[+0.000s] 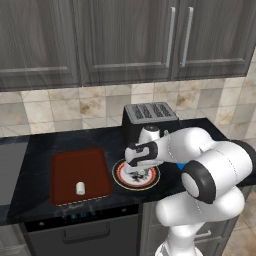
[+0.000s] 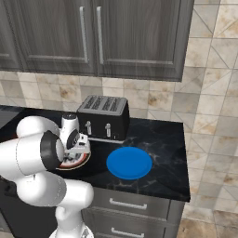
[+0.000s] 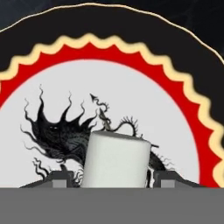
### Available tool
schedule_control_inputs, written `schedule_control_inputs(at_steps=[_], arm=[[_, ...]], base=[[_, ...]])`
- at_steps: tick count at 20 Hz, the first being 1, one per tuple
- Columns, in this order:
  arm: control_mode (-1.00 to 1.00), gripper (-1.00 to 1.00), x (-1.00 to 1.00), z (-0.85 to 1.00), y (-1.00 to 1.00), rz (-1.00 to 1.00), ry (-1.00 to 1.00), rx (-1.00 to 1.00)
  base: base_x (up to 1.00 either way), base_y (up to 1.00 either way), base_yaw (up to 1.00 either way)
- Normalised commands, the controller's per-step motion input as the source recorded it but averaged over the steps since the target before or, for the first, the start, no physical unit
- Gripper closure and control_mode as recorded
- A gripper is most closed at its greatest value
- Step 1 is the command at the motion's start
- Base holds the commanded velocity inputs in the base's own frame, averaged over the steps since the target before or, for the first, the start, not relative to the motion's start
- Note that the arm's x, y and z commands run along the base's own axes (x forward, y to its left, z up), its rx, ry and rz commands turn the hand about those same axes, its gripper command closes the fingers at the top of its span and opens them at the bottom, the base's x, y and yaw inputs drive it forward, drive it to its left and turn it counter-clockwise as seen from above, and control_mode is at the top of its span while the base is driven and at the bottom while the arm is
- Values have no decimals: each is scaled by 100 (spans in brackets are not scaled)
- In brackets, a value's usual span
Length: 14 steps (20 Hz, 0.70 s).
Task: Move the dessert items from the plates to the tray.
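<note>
The white plate with the red-orange rim and dark centre pattern [image 1: 121, 178] [image 2: 80, 161] [image 3: 175, 113] lies on the counter just in front of the toaster. My gripper [image 1: 138, 174] [image 2: 78, 150] [image 3: 114, 178] is lowered onto it. One white dessert cylinder [image 3: 116, 159] lies on its side on the plate's pattern between my fingertips [image 3: 61, 177], with narrow gaps on both sides, so the gripper is open around it. The other dessert cylinder [image 1: 80, 188] lies on the dark red-brown tray [image 1: 75, 167] to the left. The blue plate [image 2: 129, 162] lies bare to the right.
A black toaster [image 1: 150, 116] [image 2: 103, 117] stands right behind the patterned plate, against the tiled wall. Dark cabinets hang above. The counter's front edge runs close to the tray and both plates.
</note>
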Motion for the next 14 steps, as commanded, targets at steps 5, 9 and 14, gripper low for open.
schedule_control_inputs(at_steps=[5, 9, 14], arm=[[-100, 100, 0, 0, 0, 0, 0, 0], [-100, 100, 0, 0, 0, 0, 0, 0], [-100, 100, 0, 31, 16, 0, -1, 0]], base=[[0, 0, 0], [0, 0, 0], [0, 0, 0]])
